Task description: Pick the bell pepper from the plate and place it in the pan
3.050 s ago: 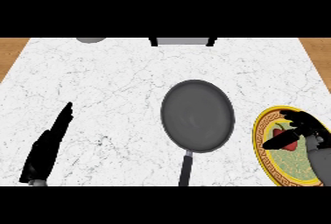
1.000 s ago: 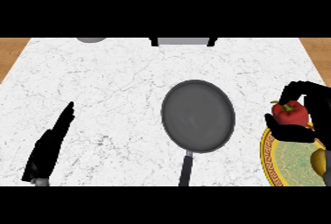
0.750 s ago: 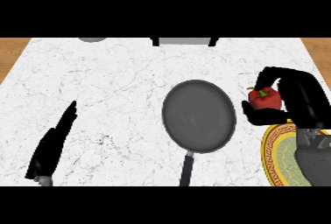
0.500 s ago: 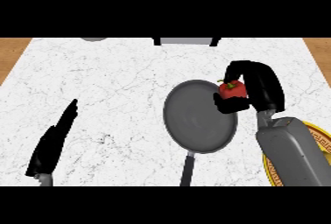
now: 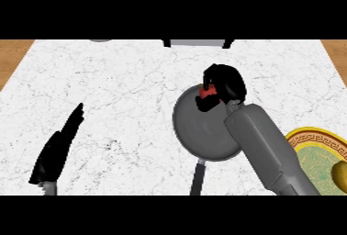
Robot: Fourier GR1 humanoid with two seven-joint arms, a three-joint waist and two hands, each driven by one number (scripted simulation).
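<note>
red bell pepper (image 5: 206,93) sits gripped in the curled right robot hand (image 5: 227,82) over the grey pan's (image 5: 196,133) far rim; left robot hand (image 5: 58,149) rests open on the marble bench (image 5: 122,82).

no readable text, no labels, no brand marks, no numbers or signs on anything in view

1. Our right hand (image 5: 224,82) has its fingers curled closed; a patch of red shows between them.
2. Behind that hand our grey right forearm (image 5: 267,149) runs back to the lower right, at a slant.
3. Our left hand (image 5: 59,149) lies far off to the left of the right one, fingers straight and together, pointing up and slightly right, resting.
</note>
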